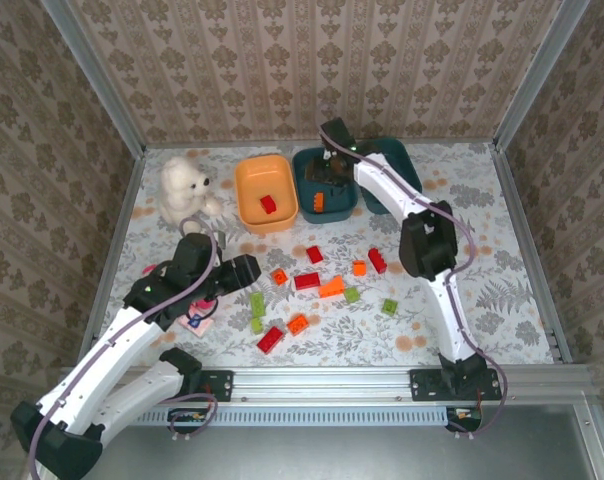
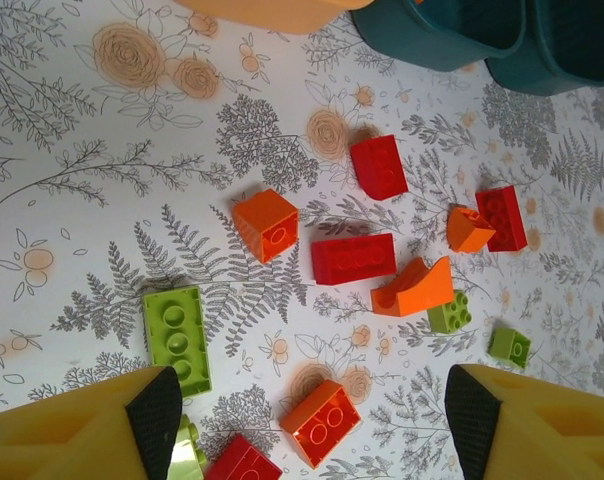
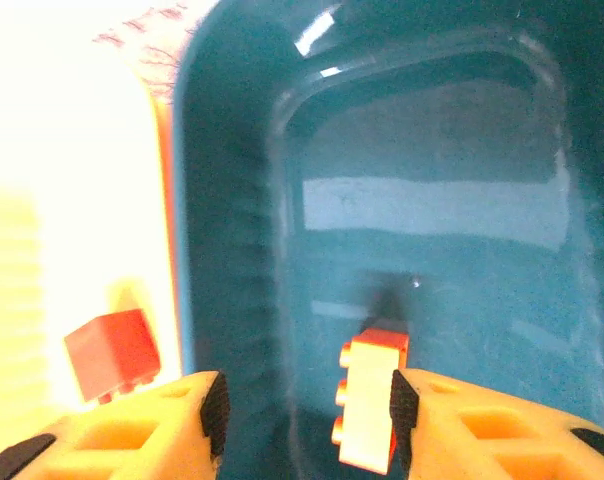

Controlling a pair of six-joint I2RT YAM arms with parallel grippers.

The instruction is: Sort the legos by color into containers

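My right gripper (image 3: 308, 410) hangs open above the left teal container (image 3: 222, 230). An orange lego (image 3: 370, 405) lies on the container's floor, below the gripper. From above, this gripper (image 1: 327, 170) sits over that container (image 1: 304, 185). The orange container (image 1: 244, 190) holds a red lego (image 1: 268, 204). A second teal container (image 1: 407, 165) stands to the right. My left gripper (image 2: 314, 420) is open above the table, with an orange lego (image 2: 321, 422) lying well below its fingers, untouched. A lime lego (image 2: 177, 338) and a red lego (image 2: 353, 258) lie close by.
A white teddy bear (image 1: 187, 188) sits left of the orange container. A pink doll and a small card (image 1: 197, 320) lie under my left arm. Several more legos are scattered mid-table around an orange wedge (image 1: 332, 287). Metal posts and patterned walls enclose the table.
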